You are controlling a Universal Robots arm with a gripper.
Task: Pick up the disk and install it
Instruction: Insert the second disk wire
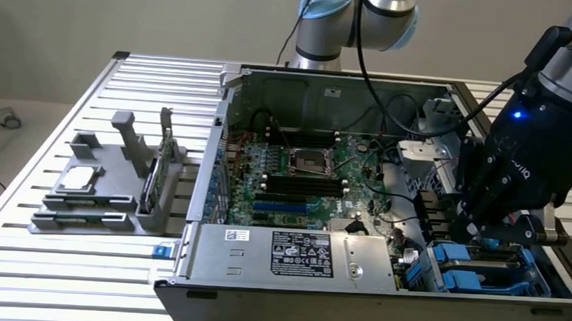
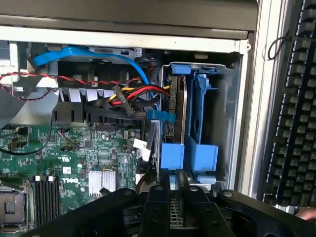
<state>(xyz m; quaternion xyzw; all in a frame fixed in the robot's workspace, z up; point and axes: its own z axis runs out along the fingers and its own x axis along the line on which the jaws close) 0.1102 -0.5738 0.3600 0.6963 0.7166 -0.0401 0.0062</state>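
Observation:
My gripper [image 1: 493, 228] hangs over the drive cage at the exterior view's right, inside the open computer case [image 1: 220, 137]. In the wrist view its black fingers [image 2: 157, 210] are still closing, with no disk between them. Just beyond the fingers lies the drive cage [image 2: 232, 113], which holds bright blue carriers [image 2: 200, 123]. In the exterior view the blue carriers [image 1: 472, 278] sit directly under the gripper.
A motherboard [image 1: 304, 182] and a silver power supply [image 1: 293, 253] fill the case. Red, yellow and blue cables [image 2: 133, 94] run beside the cage. On the slatted table [image 1: 35, 266] a grey holder [image 1: 84, 214] carries a silver chip [image 1: 80, 178] and a green card [image 1: 157, 177]. A black keyboard [image 2: 291, 113] lies outside the case.

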